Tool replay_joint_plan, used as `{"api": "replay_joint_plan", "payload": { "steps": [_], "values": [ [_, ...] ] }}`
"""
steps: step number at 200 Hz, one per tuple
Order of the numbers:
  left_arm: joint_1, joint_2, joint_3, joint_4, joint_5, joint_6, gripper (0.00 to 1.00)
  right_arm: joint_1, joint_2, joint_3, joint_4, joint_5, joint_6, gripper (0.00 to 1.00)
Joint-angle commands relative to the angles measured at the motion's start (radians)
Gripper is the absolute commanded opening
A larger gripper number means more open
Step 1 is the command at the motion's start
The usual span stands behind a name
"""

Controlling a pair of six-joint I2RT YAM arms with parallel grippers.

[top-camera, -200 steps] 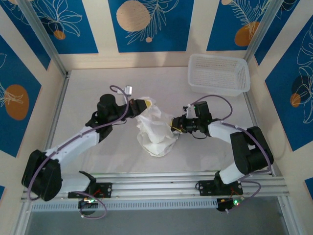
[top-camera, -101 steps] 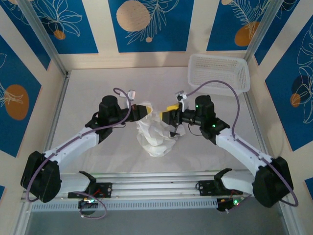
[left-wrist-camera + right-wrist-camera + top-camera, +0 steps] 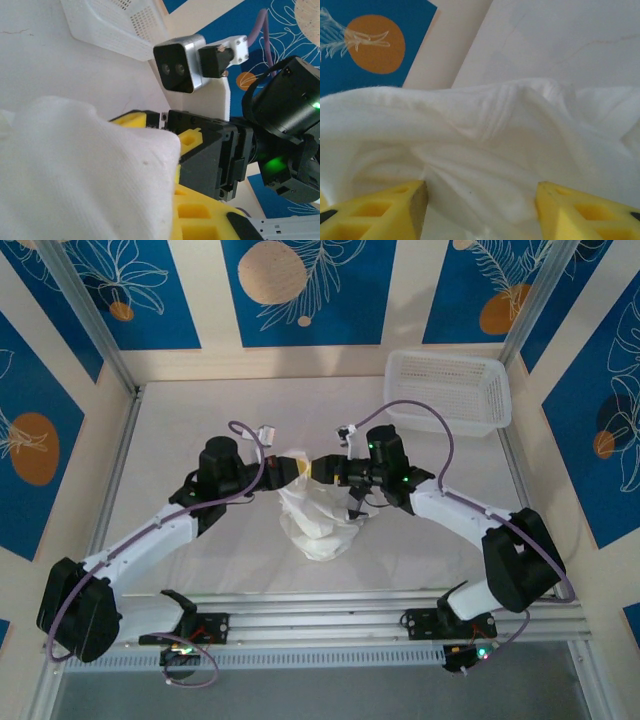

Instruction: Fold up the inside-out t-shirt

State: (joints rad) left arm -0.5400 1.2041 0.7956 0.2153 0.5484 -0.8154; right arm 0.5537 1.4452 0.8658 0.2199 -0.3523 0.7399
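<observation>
Right gripper (image 3: 322, 469) has swung in since half a sec ago and now sits nose to nose w/ the left gripper (image 3: 290, 468). On the table (image 3: 200, 410) the t-shirt (image 3: 318, 525) is a crumpled lump in the middle, top edge pulled up btwn the two. Left looks clamped on cloth. Right's fingers are spread wide w/ fabric in the gap. Folding-wise nothing's done yet imo, it prob needs spreading flat first.

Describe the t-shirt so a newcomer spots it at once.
On the pale table, find the middle, where the left gripper and right gripper nearly meet. The t-shirt is the crumpled white heap beneath them, soft cloth, unlike the stiff mesh basket in the far right corner.
</observation>
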Motion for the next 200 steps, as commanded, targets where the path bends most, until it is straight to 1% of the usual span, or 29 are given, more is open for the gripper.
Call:
{"api": "replay_joint_plan", "payload": {
  "steps": [1, 9, 22, 36, 65, 79, 95, 101, 115, 118, 119, 120, 122, 125, 126, 131, 134, 143, 151, 161, 169, 179, 186, 193, 200],
  "values": [
    [-0.009, -0.03, 0.003, 0.001, -0.017, 0.03, 0.0, 0.002, -0.051, -0.056, -0.03, 0.084, 0.188, 0.65],
    [-0.009, -0.03, 0.004, 0.001, -0.019, 0.03, 0.0, 0.0, -0.07, -0.077, -0.039, 0.105, 0.227, 0.68],
    [-0.009, -0.027, 0.005, 0.004, -0.019, 0.032, 0.0, -0.006, -0.095, -0.107, -0.029, 0.106, 0.281, 0.66],
    [-0.009, -0.022, 0.005, 0.011, -0.016, 0.027, 0.0, -0.008, -0.113, -0.124, -0.028, 0.105, 0.322, 0.57],
    [-0.009, -0.013, 0.007, 0.019, -0.013, 0.022, 0.0, -0.006, -0.086, -0.134, 0.042, 0.053, 0.404, 0.44],
    [-0.009, -0.011, 0.007, 0.019, -0.014, 0.019, 0.0, -0.003, -0.056, -0.126, 0.073, 0.027, 0.437, 0.43],
    [-0.008, -0.012, 0.005, 0.022, -0.013, 0.015, 0.0, -0.004, -0.026, -0.11, 0.086, 0.005, 0.453, 0.46],
    [-0.009, -0.014, 0.004, 0.021, -0.014, 0.015, 0.0, -0.001, -0.018, -0.105, 0.094, -0.004, 0.457, 0.44],
    [-0.009, -0.018, 0.004, 0.01, -0.031, 0.015, 0.0, 0.0, -0.007, -0.094, 0.116, -0.031, 0.474, 0.31],
    [-0.009, -0.02, 0.004, 0.007, -0.036, 0.015, 0.0, 0.0, -0.005, -0.092, 0.121, -0.039, 0.479, 0.27],
    [-0.009, -0.019, 0.004, 0.005, -0.038, 0.015, 0.0, 0.0, -0.005, -0.089, 0.123, -0.043, 0.482, 0.23],
    [-0.009, -0.019, 0.003, 0.004, -0.04, 0.015, 0.0, 0.0, -0.005, -0.089, 0.123, -0.043, 0.482, 0.23],
    [-0.009, -0.02, 0.003, 0.002, -0.043, 0.015, 0.0, 0.0, -0.005, -0.088, 0.125, -0.046, 0.485, 0.19],
    [-0.009, -0.02, 0.002, 0.0, -0.05, 0.015, 0.0, 0.0, -0.007, -0.086, 0.127, -0.057, 0.489, 0.12],
    [-0.009, -0.02, 0.001, -0.001, -0.05, 0.015, 0.0, 0.0, -0.007, -0.086, 0.127, -0.057, 0.489, 0.12],
    [-0.009, -0.022, 0.0, -0.004, -0.058, 0.015, 0.0, -0.003, -0.013, -0.078, 0.125, -0.079, 0.494, 0.02],
    [-0.008, -0.022, -0.001, -0.005, -0.063, 0.015, 0.0, -0.005, -0.017, -0.077, 0.125, -0.09, 0.498, 0.0],
    [-0.008, -0.021, -0.001, -0.011, -0.074, 0.02, 0.0, -0.013, -0.047, -0.066, 0.125, -0.135, 0.508, 0.0],
    [-0.008, -0.018, -0.001, -0.019, -0.081, 0.031, 0.0, -0.02, -0.089, -0.058, 0.115, -0.149, 0.508, 0.0],
    [-0.008, -0.013, -0.005, -0.025, -0.095, 0.058, 0.0, -0.031, -0.146, -0.052, 0.092, -0.142, 0.504, 0.0],
    [-0.008, -0.004, -0.014, -0.027, -0.113, 0.105, 0.0, -0.044, -0.193, -0.045, 0.074, -0.132, 0.499, 0.0],
    [-0.004, 0.019, -0.028, -0.058, -0.163, 0.16, 0.0, -0.062, -0.238, -0.036, 0.055, -0.123, 0.498, 0.0],
    [0.011, 0.039, -0.041, -0.081, -0.199, 0.159, 0.0, -0.077, -0.259, -0.031, 0.052, -0.124, 0.503, 0.0],
    [0.029, 0.055, -0.064, -0.05, -0.18, 0.14, 0.0, -0.092, -0.269, -0.028, 0.053, -0.13, 0.51, 0.0],
    [0.039, 0.063, -0.094, 0.024, -0.143, 0.12, 0.08, -0.11, -0.272, -0.024, 0.054, -0.146, 0.522, 0.0]
  ]
}}
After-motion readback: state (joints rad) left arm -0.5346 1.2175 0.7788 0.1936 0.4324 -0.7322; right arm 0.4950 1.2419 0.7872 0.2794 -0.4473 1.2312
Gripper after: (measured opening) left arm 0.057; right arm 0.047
